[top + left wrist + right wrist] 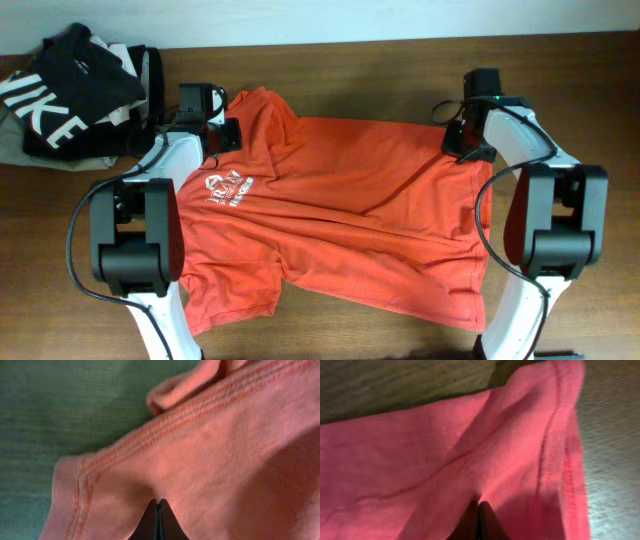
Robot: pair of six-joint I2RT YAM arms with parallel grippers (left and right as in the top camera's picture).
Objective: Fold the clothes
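Desk: shirt check for you. Your orange T-shirt lies spread on the wooden table, white chest logo facing up. Neck end points toward your left arm, hem toward your right.

Bench: confirmed. Your left gripper is clamped on the cloth at the far edge, near the neck. Tips are pressed together and the fabric puckers around them.

Desk: same on the other side. Your right gripper is pinched closed on the shirt at the far corner, just inside the stitched hem. Creases run out from the tips.

Bench: near sleeve lies flat by your left arm's base. Long wrinkles cross the body.

Desk: black garment with white letters sits on a pile at the far left corner, apart from your shirt.
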